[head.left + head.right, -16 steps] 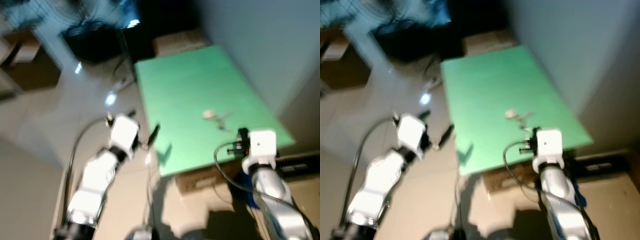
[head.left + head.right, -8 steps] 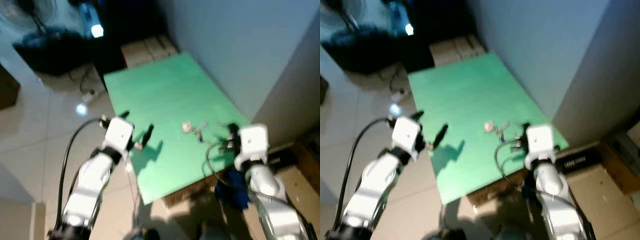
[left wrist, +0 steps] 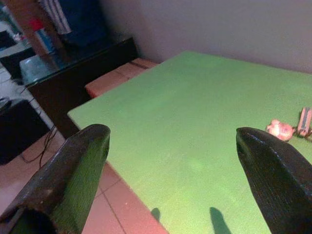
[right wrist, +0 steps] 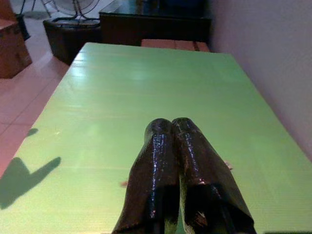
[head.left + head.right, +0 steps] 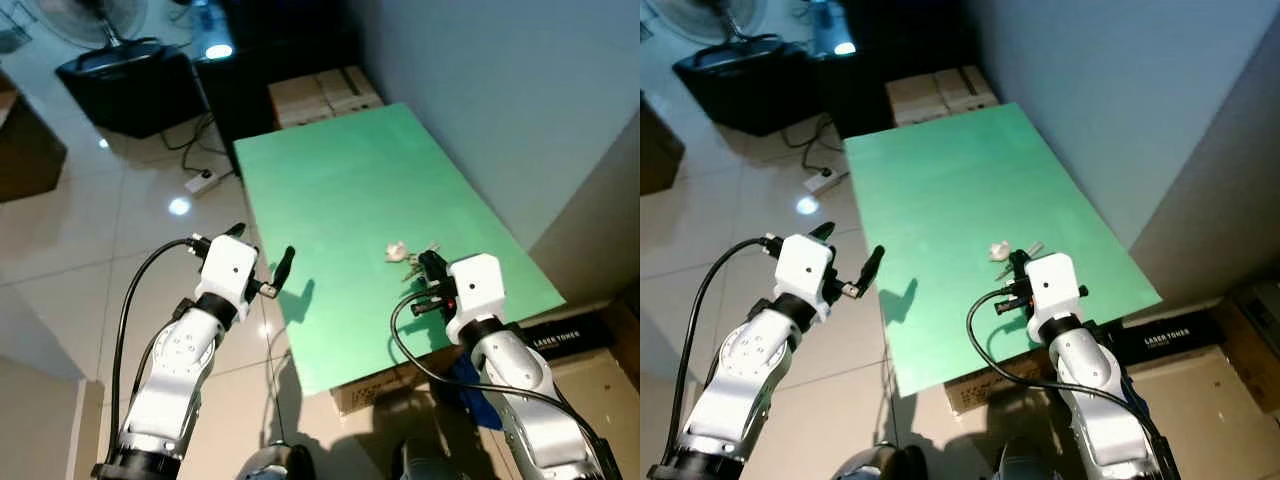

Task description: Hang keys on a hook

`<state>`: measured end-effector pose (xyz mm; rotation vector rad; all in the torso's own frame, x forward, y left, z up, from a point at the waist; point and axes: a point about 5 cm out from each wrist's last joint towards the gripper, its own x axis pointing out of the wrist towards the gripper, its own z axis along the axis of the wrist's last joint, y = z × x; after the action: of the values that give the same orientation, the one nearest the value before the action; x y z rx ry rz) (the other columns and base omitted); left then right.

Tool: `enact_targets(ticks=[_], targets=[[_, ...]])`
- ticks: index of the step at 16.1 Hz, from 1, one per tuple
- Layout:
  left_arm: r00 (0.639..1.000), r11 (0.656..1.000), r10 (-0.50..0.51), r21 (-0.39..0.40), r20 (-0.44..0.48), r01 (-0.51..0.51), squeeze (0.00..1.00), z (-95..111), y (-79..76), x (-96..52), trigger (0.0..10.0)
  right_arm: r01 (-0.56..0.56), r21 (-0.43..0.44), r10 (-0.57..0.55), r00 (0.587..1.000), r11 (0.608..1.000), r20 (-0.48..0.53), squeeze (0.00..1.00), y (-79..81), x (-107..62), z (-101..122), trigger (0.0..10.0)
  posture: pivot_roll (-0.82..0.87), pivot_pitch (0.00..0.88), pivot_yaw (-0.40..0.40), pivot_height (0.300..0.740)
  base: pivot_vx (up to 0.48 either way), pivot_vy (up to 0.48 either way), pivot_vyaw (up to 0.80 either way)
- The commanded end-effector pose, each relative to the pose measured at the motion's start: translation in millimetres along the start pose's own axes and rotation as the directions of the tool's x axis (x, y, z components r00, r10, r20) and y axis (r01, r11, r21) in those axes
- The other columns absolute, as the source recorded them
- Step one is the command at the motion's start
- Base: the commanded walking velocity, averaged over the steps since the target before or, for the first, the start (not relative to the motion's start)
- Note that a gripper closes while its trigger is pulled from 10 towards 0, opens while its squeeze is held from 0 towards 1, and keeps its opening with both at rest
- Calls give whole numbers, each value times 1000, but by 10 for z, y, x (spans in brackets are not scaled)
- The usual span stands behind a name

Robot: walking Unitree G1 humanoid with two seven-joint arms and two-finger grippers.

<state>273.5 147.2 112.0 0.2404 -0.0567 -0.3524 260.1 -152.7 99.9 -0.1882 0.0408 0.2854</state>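
From the left eye view, a green table (image 5: 340, 190) is standing against a pale wall, with a small bunch of keys (image 5: 408, 256) lying on it near the robot's right-hand edge, a pinkish fob at one end. The right gripper (image 5: 430, 266) is hovering just beside the keys on the side nearer the robot, its black fingers pressed together on nothing. The left gripper (image 5: 262, 260) is hanging over the tiled floor just off the table's left edge, fingers spread wide. Two cardboard boxes (image 5: 322, 92) are sitting closed at the far end of the table, so their contents cannot be seen. A black cabinet (image 5: 125, 90) is standing beyond on the floor, and a white power strip (image 5: 202, 181) is lying near it. In the left wrist view, the two fingers (image 3: 73, 170) are standing far apart, framing the green top with the keys (image 3: 287, 127) well off to one side. In the right wrist view, the fingertips (image 4: 170, 141) are touching each other above the table.
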Motion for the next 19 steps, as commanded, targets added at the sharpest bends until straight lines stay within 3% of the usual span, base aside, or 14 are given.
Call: enact_targets(ticks=[1, 5, 7, 8, 13, 17, 18, 19], targets=[[1000, 1000, 14, 1, -27, -14, 0, -40, 22, -56, 10000, -23, -5, 23, 1000, 1000, 7, 0, 15, 49, -16, 10000, -118, 177, 74, 740, 0, 0, 0], [1000, 1000, -20, 1, -12, 20, 0, 8, 24, -137, 10000, -81, 13, 81, 997, 997, 0, 0, 69, 195, -70, 10000, -77, 199, 67, 740, 0, 0, 0], [962, 962, -273, -23, -12, 273, 0, 72, -22, -288, 10000, -172, 5, 172, 982, 985, -74, 0, 179, 370, -253, 10000, -39, 219, 78, 740, 0, 0, 0], [954, 954, -300, -30, -14, 299, 0, 76, -28, -302, 10000, -178, 0, 178, 981, 984, -82, 0, 184, 382, -269, 10000, -39, 219, 78, 740, 0, 0, 0], [921, 922, -387, 8, -41, 387, 0, 128, -102, -358, 10000, -110, -146, 74, 969, 983, -234, 0, 20, 478, -532, 10000, -8, 233, 107, 740, 0, 0, 0], [911, 912, -409, 4, -46, 409, 0, 140, -99, -341, 10000, -85, -301, 17, 975, 950, -220, 0, -115, 442, -543, 10000, -14, 239, 124, 740, 0, 0, 0], [910, 911, -413, 4, -48, 413, 0, 131, -92, -341, 10000, -54, -365, -22, 979, 929, -202, 0, -220, 407, -533, 10000, -18, 241, 131, 740, 0, 0, 0], [909, 910, -414, 4, -49, 414, 0, 129, -92, -340, 10000, -52, -377, -27, 979, 925, -202, 0, -236, 400, -535, 10000, -18, 241, 131, 740, 0, 0, 0]])
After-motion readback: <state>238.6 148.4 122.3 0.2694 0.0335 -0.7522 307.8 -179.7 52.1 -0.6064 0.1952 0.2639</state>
